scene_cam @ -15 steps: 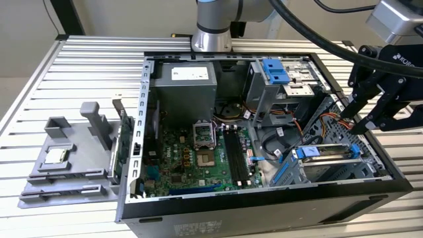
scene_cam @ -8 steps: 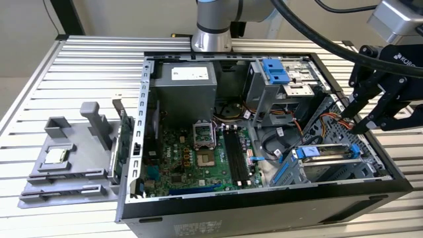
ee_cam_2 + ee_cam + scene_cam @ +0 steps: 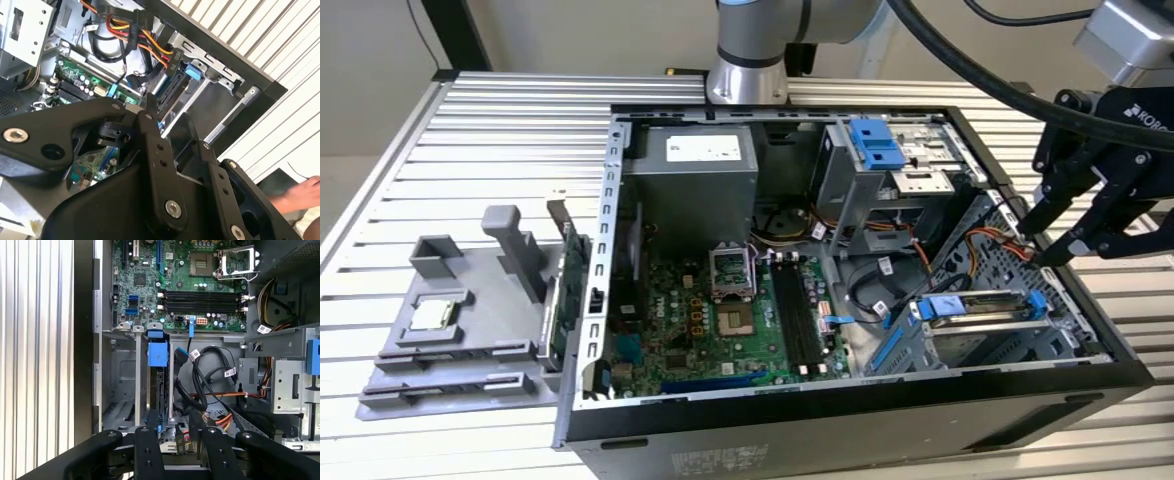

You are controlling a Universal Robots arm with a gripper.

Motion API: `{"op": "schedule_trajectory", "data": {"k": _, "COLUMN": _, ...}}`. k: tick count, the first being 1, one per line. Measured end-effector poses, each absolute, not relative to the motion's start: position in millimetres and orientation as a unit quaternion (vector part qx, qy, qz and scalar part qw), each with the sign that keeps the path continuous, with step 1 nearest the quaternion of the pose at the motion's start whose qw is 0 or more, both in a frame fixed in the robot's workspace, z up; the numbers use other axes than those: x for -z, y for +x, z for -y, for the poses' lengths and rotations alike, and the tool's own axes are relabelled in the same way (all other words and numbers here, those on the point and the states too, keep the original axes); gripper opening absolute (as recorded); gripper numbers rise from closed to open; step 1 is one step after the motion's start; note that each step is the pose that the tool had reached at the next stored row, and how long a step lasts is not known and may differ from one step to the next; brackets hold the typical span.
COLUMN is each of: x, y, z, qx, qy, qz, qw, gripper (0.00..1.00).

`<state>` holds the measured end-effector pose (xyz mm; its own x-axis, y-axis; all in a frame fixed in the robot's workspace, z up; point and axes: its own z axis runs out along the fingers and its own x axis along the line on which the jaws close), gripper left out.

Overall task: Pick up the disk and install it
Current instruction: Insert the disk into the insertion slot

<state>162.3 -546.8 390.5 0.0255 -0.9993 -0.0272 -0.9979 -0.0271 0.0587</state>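
Gripper [image 3: 1050,243] jaws apart, apparently empty, near disk [image 3: 974,308] in bay. Disk rigid, dense, shock-sensitive; grip blue-railed edges.

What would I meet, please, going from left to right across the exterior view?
Grey holder → motherboard in the open case → disk in its bay → gripper, open, beside the case's far edge.
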Motion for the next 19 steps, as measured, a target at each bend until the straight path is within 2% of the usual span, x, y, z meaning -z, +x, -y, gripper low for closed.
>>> {"op": "schedule_trajectory", "data": {"k": 19, "x": -384.5, "y": 165.1, "z": 535.2, "qx": 0.028, "qy": 0.718, "qz": 0.696, "qw": 0.014, "gripper": 1.0}}
